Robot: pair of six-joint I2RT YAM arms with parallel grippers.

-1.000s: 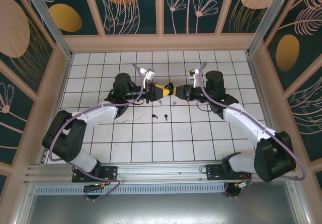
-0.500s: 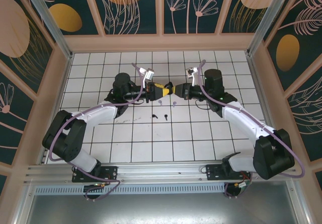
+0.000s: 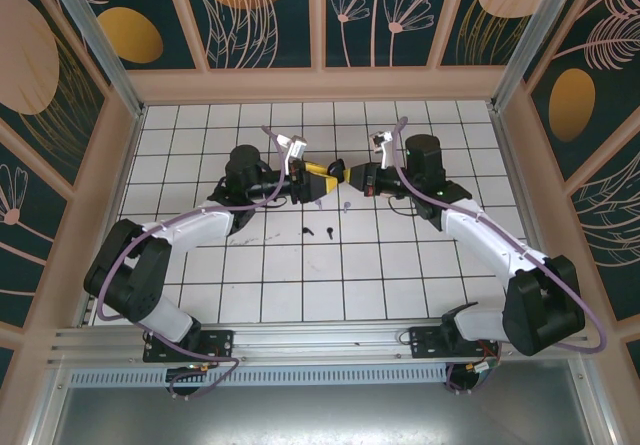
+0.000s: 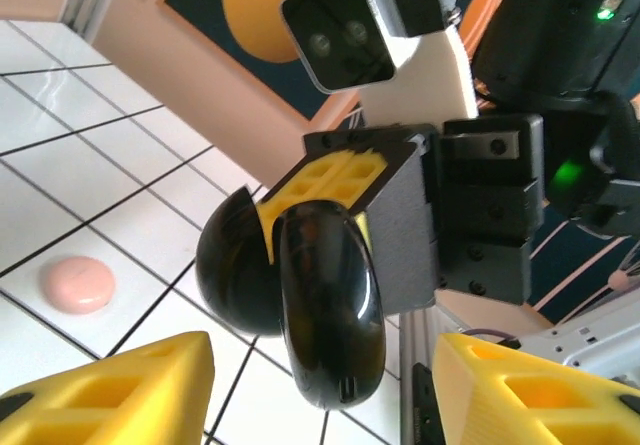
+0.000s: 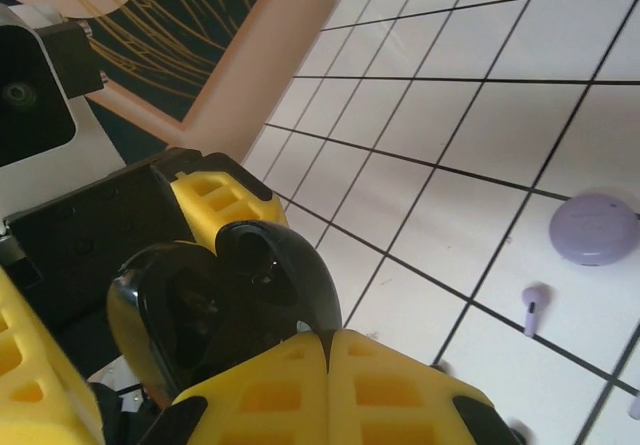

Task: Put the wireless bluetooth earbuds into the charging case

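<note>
- table (image 3: 400,285): white tiles with a dark grid, walled by patterned panels.
- left arm (image 3: 190,227): reaches from its near-left base toward the middle of the table.
- pink case (image 4: 77,283): round, closed, lying flat on a tile. In the left wrist view it lies to the left of the black case and well apart from it.
- left fingers (image 4: 120,395): yellow, standing apart, one on each side of the lower end of the black case, with a gap to it on both sides.
- black case (image 4: 325,305): glossy and open, its two halves spread in a V. It is raised above the table at the middle, between the two arms.
- black earbuds: two, one (image 3: 307,230) and the other (image 3: 328,232). They lie close together on the table, nearer the arm bases than the fingers are, outside the black case.
- lilac earbuds: two, one (image 3: 318,205) and the other (image 3: 346,205). They lie on the table between the black earbuds and the fingers overhead.
- right fingers (image 5: 300,395): yellow, pressed together and clamped on the rim of one half of the black case.
- lilac case (image 5: 598,228): round, closed, flat on a tile, with one lilac earbud near it on the same tile.
- right arm (image 3: 480,233): reaches from its near-right base toward the middle of the table.
</note>
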